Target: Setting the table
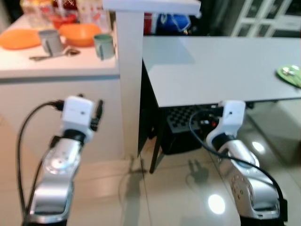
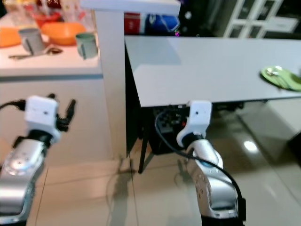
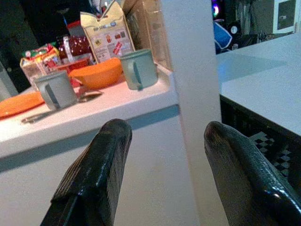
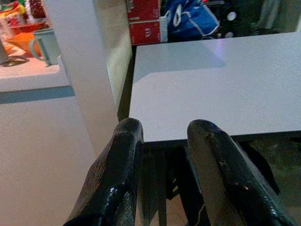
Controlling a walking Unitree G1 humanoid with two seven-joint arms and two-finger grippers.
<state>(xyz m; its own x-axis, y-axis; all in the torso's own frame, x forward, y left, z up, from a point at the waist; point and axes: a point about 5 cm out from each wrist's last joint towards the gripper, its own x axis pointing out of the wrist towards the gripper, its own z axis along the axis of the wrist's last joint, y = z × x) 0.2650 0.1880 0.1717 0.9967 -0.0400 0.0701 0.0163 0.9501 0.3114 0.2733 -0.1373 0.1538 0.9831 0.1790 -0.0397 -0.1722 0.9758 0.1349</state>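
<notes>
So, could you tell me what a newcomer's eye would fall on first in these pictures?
Probably the bright orange bowl and flat orange plate on the white counter to the robot's left, with two grey-green mugs beside them. Next, the broad pale grey table ahead and to the right, with a small green plate at its far right edge. In the foreground, the left pincer is open and empty.

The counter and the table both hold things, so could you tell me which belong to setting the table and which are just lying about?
For the job:
orange bowl
orange plate
two grey-green mugs
spoon
green plate on the table

Lying about:
food packets
red boxes
blue bag
black crate
</notes>
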